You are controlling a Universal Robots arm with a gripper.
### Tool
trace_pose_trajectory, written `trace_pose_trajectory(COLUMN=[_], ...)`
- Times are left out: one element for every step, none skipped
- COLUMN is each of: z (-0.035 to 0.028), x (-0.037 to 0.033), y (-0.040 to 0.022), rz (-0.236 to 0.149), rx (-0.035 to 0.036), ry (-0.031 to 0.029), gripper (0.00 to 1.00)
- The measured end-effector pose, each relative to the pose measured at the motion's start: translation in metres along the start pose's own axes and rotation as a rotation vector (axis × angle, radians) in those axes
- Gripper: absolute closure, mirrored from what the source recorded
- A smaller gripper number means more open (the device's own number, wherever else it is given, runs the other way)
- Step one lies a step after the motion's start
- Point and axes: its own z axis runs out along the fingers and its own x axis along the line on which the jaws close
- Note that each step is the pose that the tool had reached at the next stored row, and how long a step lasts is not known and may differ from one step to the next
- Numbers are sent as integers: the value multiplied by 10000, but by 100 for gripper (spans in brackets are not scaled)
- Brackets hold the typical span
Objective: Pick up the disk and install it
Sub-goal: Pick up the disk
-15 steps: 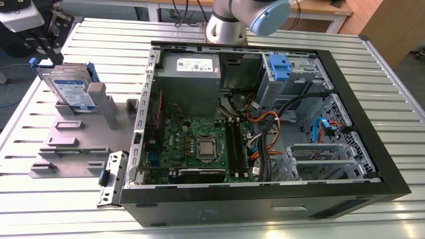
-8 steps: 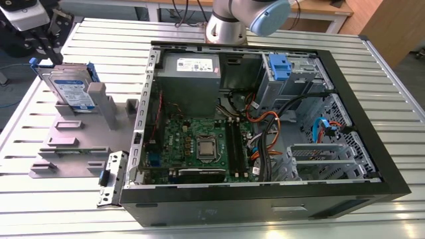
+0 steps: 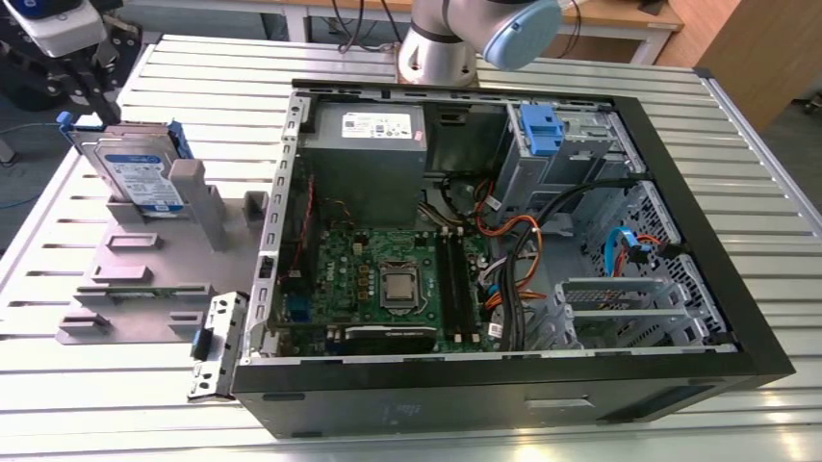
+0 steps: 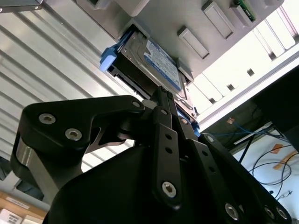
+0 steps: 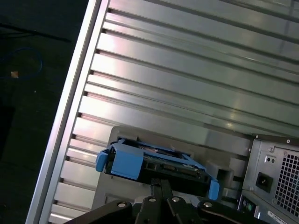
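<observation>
This looks like a robotics lab or workshop. A robot arm (image 3: 444, 43) stands at a slotted metal table (image 3: 771, 192), where an opened computer case (image 3: 488, 395) lies on its side with its circuit board (image 3: 385, 279) bare. A disk (image 3: 135, 173) stands upright in a grey stand (image 3: 141, 279). A wooden desk (image 3: 617, 14) and hanging cables (image 3: 341, 24) are behind.

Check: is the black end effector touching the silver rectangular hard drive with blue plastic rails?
Cannot tell. In the second wrist view the black end effector overlaps the edge of the silver rectangular hard drive; contact or gap is hidden.
</observation>
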Motion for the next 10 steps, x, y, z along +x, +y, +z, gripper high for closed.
trace_pose_trajectory(z=[0,0,0,0,0,0,0,0,0,0], x=[0,0,0,0,0,0,0,0,0,0], y=[0,0,0,0,0,0,0,0,0,0], rz=[-128,-270,-414,-566,-727,-878,-1030,-1182,-1332,-1482], rx=[-4,-9,-14,-19,-25,-31,-37,-42,-48,-54], ry=[6,12,18,25,32,38,46,52,59,65], gripper=[89,89,89,89,89,89,89,89,89,89])
